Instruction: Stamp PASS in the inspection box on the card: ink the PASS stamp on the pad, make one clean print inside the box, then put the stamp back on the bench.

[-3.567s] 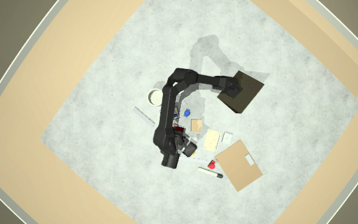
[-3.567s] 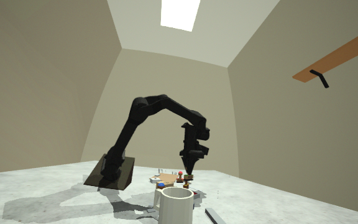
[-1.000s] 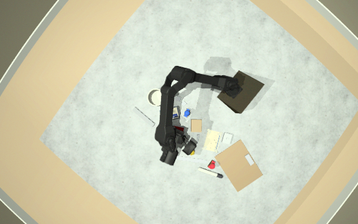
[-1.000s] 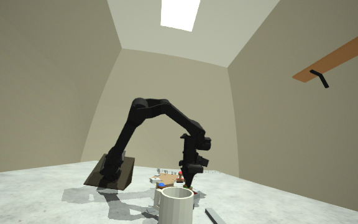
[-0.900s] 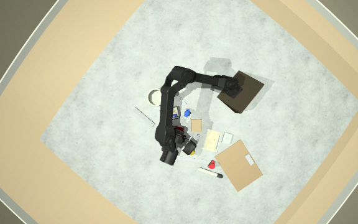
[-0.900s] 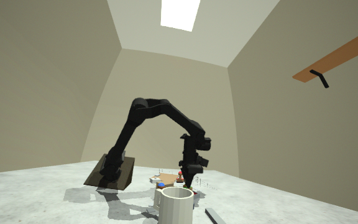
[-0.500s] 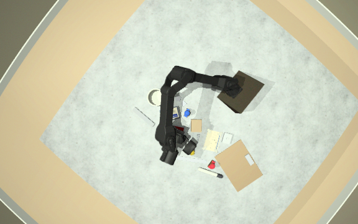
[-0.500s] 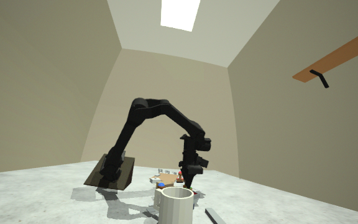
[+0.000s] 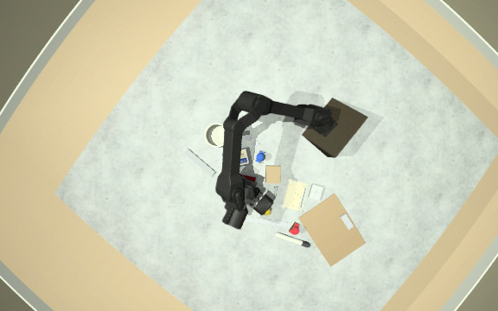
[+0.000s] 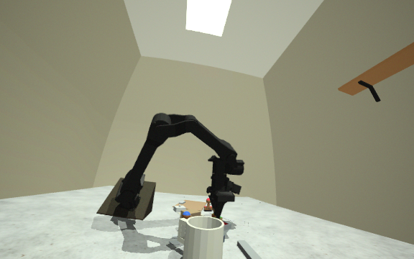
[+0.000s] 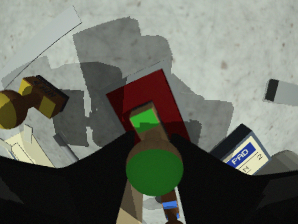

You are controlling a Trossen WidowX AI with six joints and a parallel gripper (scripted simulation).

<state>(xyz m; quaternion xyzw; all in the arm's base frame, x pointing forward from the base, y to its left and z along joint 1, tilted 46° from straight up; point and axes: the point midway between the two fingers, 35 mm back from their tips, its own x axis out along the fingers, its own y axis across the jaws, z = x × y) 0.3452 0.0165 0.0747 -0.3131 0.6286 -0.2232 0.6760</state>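
My gripper point(image 11: 152, 138) point(image 10: 218, 216) is shut on the green-knobbed stamp point(image 11: 154, 171), which points down with a green patch on its base. The stamp is over the red ink pad point(image 11: 145, 85) point(image 9: 249, 178), its base within the pad's outline; whether it touches the pad I cannot tell. A cream card-like piece point(image 9: 296, 195) point(image 11: 31, 150) lies off to the side; its print area is too small to read. The stamp's underside is hidden.
Yellow-knobbed point(image 11: 10, 110), blue-knobbed point(image 9: 260, 156) and red-knobbed point(image 9: 294, 229) stamps stand around. A box marked PAD point(image 11: 248, 156) is beside the pad. A mug point(image 10: 203, 239), tan block point(image 9: 273, 174), marker point(image 9: 290, 239), brown board point(image 9: 331, 233) and grey bar point(image 11: 285, 93) also lie about.
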